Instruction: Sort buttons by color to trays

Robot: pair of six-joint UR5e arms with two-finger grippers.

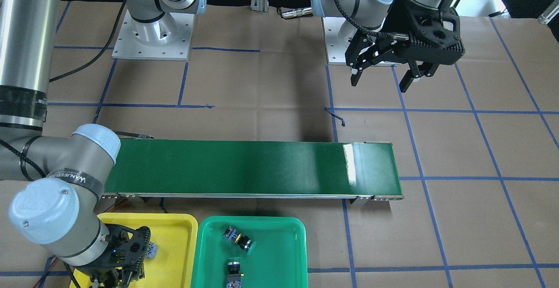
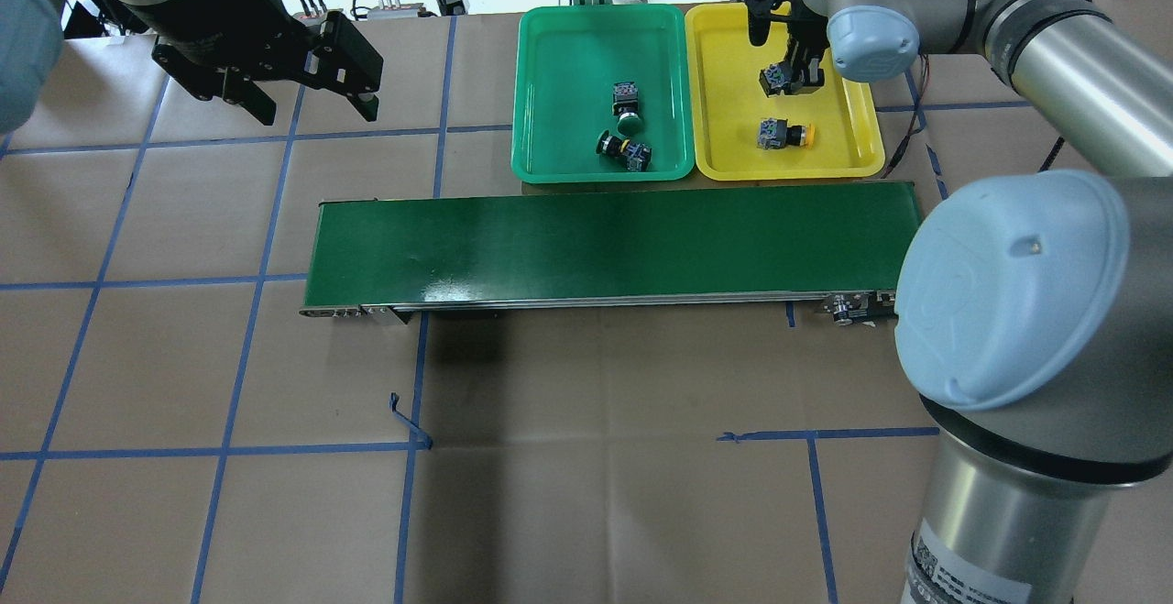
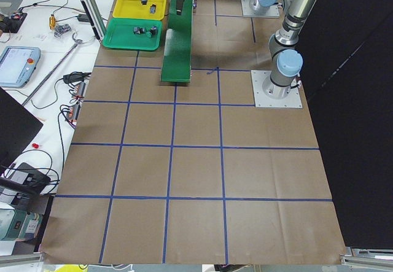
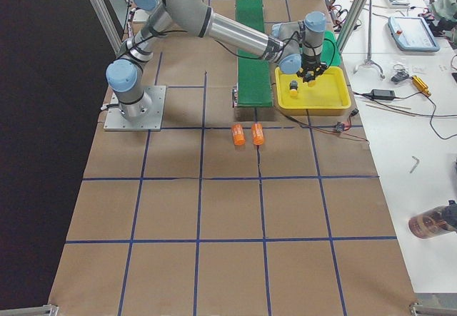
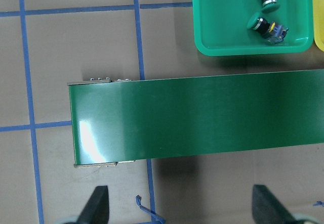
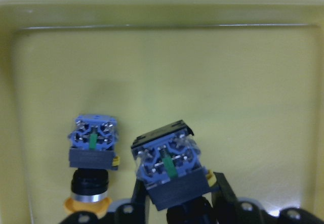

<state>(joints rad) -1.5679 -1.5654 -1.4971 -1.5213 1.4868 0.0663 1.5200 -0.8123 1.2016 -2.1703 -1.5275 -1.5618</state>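
Found right gripper [image 6: 178,198] opening around a button [image 6: 167,166], terminals up, above the yellow tray [image 6: 228,82]. Noted second button [image 6: 92,143] just beside the jaws (first cap's colour hidden). Feared knocking that neighbour on a tilted release. Found left gripper [image 5: 182,204] spread wide, empty.

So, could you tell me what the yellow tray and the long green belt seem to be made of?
The yellow tray looks like moulded plastic, smooth and slightly glossy, with rounded corners. The green belt seems to be a rubbery or PVC sheet, semi-gloss: glare shows near one end.
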